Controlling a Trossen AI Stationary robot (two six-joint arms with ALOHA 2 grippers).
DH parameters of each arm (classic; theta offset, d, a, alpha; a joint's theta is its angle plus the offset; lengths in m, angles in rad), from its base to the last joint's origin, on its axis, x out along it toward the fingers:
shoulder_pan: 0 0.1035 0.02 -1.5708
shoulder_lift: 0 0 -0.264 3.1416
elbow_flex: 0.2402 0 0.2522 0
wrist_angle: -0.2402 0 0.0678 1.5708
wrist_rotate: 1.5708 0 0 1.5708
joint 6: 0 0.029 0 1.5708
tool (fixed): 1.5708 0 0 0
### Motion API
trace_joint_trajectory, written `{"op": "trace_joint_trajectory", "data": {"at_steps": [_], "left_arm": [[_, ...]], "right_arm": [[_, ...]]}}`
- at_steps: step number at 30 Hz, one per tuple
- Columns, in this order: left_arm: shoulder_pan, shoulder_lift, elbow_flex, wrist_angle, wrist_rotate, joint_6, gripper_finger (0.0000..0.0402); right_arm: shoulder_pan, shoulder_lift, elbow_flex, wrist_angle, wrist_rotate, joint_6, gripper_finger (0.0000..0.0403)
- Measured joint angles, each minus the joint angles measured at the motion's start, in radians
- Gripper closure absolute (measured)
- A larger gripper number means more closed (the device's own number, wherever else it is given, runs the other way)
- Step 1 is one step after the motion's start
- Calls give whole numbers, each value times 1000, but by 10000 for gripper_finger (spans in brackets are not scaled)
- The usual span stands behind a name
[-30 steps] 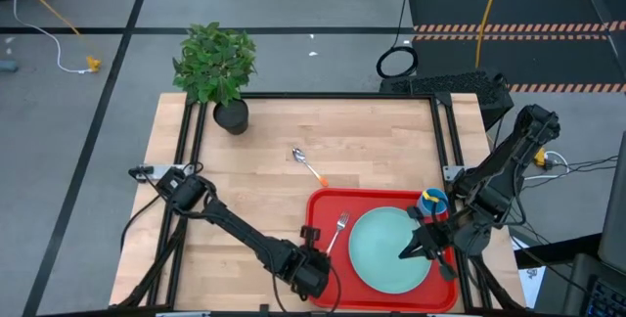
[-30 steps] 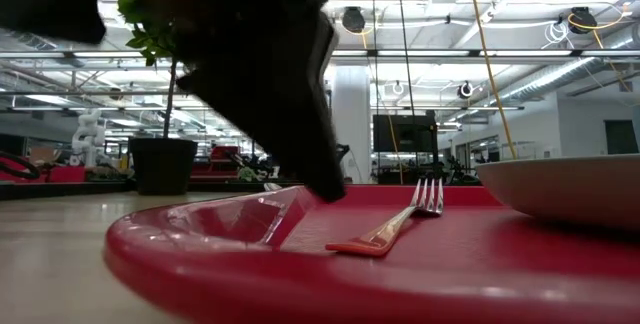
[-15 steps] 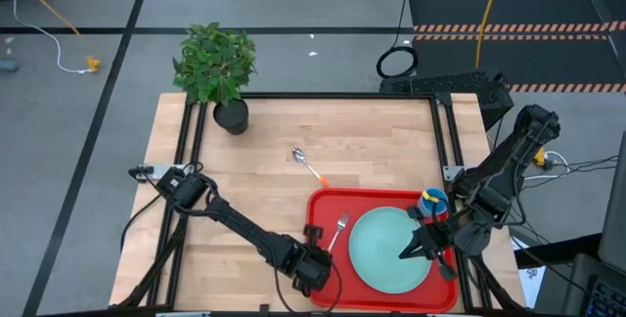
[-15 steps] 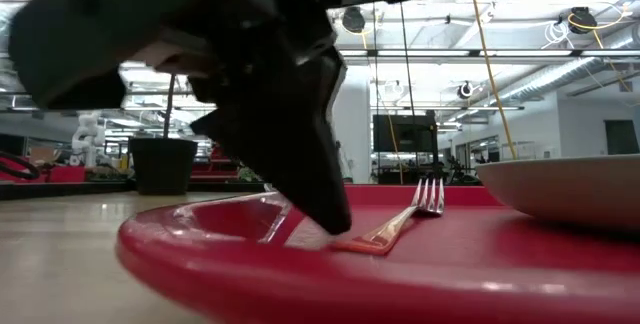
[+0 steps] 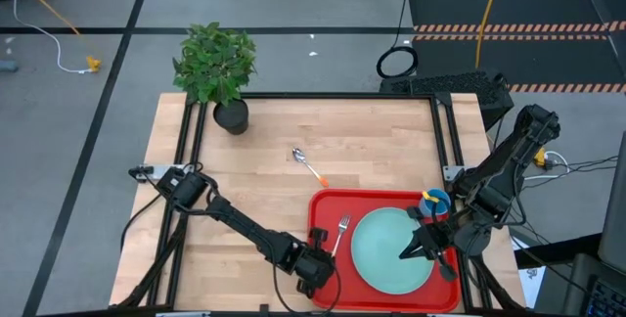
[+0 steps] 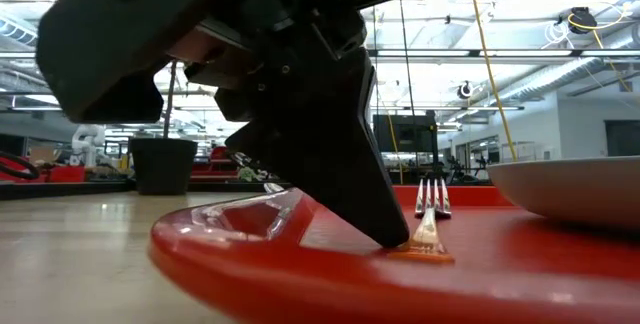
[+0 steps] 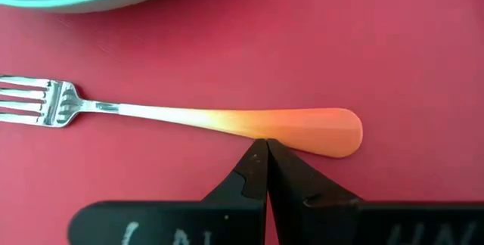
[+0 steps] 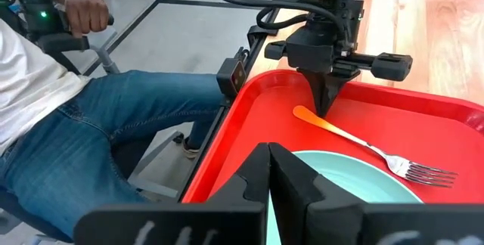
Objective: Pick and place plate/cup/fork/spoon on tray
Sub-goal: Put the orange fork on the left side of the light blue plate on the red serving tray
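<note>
At the near edge of the big red plastic tray, the left gripper presses its fully closed, empty jaws against the orange handle of the small metal fork. The right gripper, jaws also closed and empty, hovers over the pale mint-green round plate beside it. Farther off, the orange-handled spoon lies on the wooden worktop.

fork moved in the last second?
Yes. In the low view the fork has swung its handle toward the plate, nudged by the left gripper, shut jaws at the handle.

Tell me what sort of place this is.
Probably a robotics lab or workshop: a framed wooden table stands on a grey floor with striped hazard mats, cables hang from an open ceiling, and a seated person watches nearby.
</note>
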Motion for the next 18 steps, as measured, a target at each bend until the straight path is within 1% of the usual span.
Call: {"op": "trace_joint_trajectory", "data": {"at_steps": [8, 14, 18], "left_arm": [[-3, 4, 5, 47, 15, 5, 399], [-9, 5, 5, 51, 14, -3, 399], [-1, 5, 6, 94, 9, 5, 399]], "right_arm": [[0, 0, 0, 0, 0, -2, 403], [0, 0, 0, 0, 0, -2, 403], [0, 0, 0, 0, 0, 2, 403]]}}
